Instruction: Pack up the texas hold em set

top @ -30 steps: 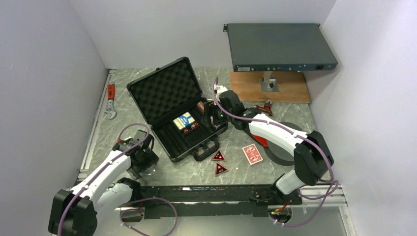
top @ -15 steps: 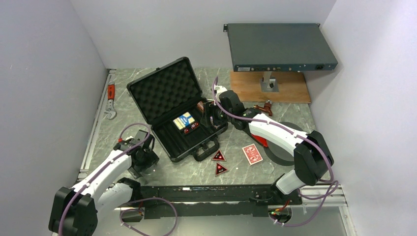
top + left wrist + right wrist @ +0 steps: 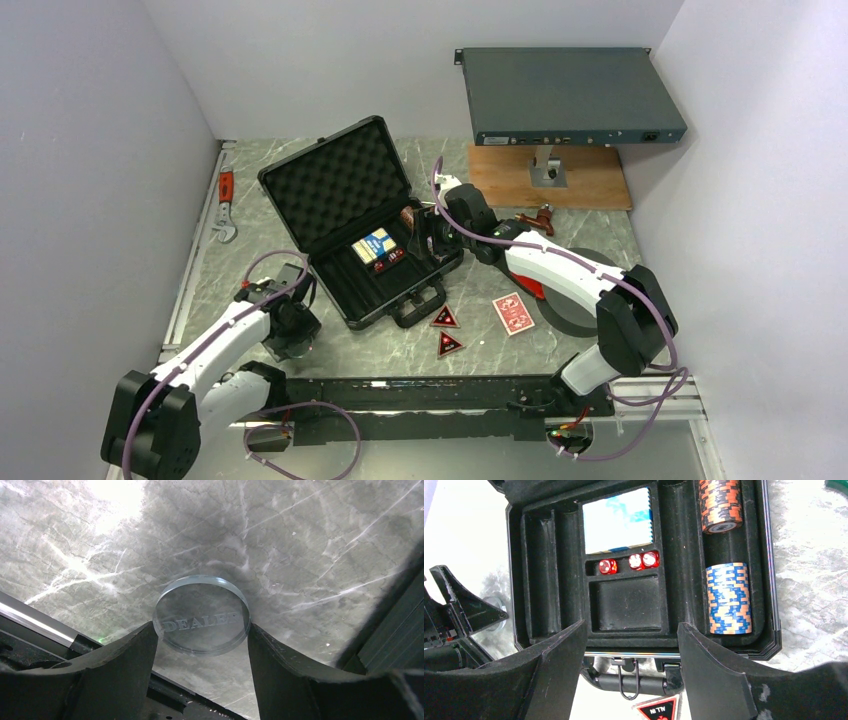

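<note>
The black briefcase (image 3: 425,268) lies open mid-table, its egg-crate foam lid (image 3: 335,185) raised. It holds a blue card deck (image 3: 619,520), red dice (image 3: 607,566) and two chip rolls (image 3: 729,597). My right gripper (image 3: 432,240) hovers open and empty over the case's right end, behind the handle (image 3: 634,682). A red card deck (image 3: 513,313) and two red-black triangular tokens (image 3: 445,318) lie on the table in front. My left gripper (image 3: 290,330) is low over the table, open, its fingers on either side of a clear round "DEALER" disc (image 3: 201,614).
A grey rack-mount box (image 3: 570,95) stands on a wooden board (image 3: 550,175) at the back right. A black round disc (image 3: 580,300) lies under the right arm. A red-handled wrench (image 3: 226,205) lies at the left edge. A black rail (image 3: 430,395) runs along the near edge.
My left gripper has shifted slightly toward the near edge. The right arm and the case have not moved.
</note>
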`<state>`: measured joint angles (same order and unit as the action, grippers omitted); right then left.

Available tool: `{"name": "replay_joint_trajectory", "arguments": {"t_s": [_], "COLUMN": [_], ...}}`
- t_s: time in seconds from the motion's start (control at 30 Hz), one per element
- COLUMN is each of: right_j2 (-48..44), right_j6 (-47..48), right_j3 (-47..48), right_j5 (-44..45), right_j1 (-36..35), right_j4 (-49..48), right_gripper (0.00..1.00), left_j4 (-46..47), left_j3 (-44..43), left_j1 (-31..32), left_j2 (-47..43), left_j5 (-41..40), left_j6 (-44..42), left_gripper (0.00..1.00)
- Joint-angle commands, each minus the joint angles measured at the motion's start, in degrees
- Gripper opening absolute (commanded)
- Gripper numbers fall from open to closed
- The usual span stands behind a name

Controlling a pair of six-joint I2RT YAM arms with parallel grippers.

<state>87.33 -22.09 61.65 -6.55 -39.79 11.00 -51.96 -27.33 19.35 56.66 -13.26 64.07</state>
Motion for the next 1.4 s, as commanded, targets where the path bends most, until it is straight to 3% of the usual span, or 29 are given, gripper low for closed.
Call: {"name": "replay_joint_trajectory", "arguments": {"t_s": [0.0,0.5,0.57,0.63,0.83,1.03,1.27,1.37], "right_j2": [-0.1,-0.7,-0.6,-0.5,-0.6,-0.7,-0.2,-0.1], "right_j6": [0.5,0.7,0.7,0.6,0.7,0.7,0.5,0.5], "right_j3": [-0.2,-0.2,-0.3,-0.4,-0.4,-0.6,-0.5,-0.5], "right_j5": [-0.5,-0.1,0.0,0.0,0.1,0.1,-0.5,-0.5], "right_j1": [0.2,0.2,0.2,0.2,0.2,0.4,0.4,0.4], "right_j4": [-2.3,-2.1,-2.0,-2.1,-2.1,-2.3,-2.3,-2.4], "right_gripper": [0.7,0.7,0.7,0.7,0.7,0.7,0.7,0.7], "left_j4": [0.9,6.7,7.0,8.4,13.3,21.3,20.6,19.6], "left_j3": [-0.6,-0.3,-0.2,0.1,0.2,1.0,-0.2,-0.3], "left_j1": [0.2,0.2,0.2,0.2,0.3,0.6,1.1,1.2], "left_j2": [0.6,3.0,3.3,3.5,3.7,2.2,4.9,5.3], "left_j5": [-0.7,0.6,0.5,0.9,3.0,8.0,6.8,6.3], "left_j6": [-0.7,-3.2,-3.3,-4.0,-7.0,-13.7,-16.3,-16.2], "left_gripper": [0.68,0.72,0.69,0.58,0.43,0.39,0.46,0.63]}}
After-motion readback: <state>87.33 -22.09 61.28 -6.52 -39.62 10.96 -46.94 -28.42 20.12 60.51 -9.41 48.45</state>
